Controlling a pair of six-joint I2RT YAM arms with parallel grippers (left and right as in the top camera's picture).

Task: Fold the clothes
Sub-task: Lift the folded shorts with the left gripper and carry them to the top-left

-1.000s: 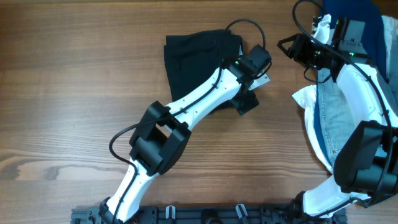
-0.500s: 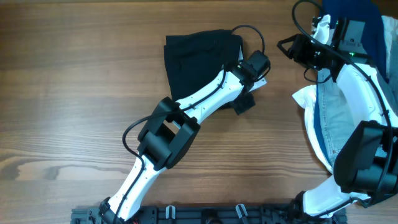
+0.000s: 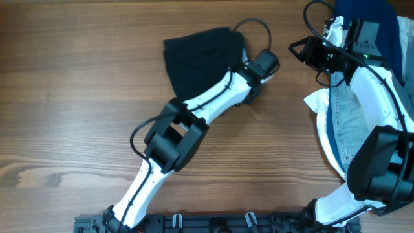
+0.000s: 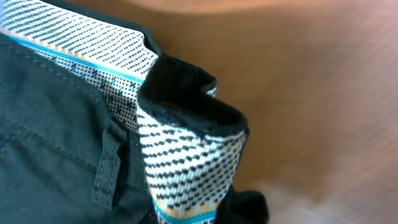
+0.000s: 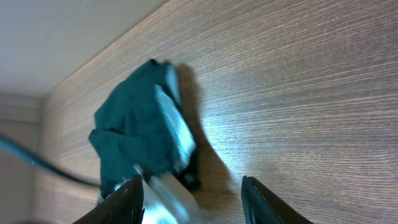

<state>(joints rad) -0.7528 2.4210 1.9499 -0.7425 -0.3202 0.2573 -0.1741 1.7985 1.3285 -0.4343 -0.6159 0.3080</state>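
Since one second ago the left arm has swung towards the far side, and the black shorts (image 3: 197, 58) have slid left and bunched with it. They lie on the table (image 3: 77, 97), far of centre. The left gripper (image 3: 251, 96) seems closed on their right edge, because the patterned waistband lining (image 4: 186, 155) stands pinched up close before its camera; I judge it is dragging the whole shorts away to the left. The right gripper (image 3: 299, 48) hangs with fingers apart, holding nothing, above bare table just left of the pale denim garment (image 3: 339, 116) and the dark blue cloth (image 3: 362, 10). No container is visible.
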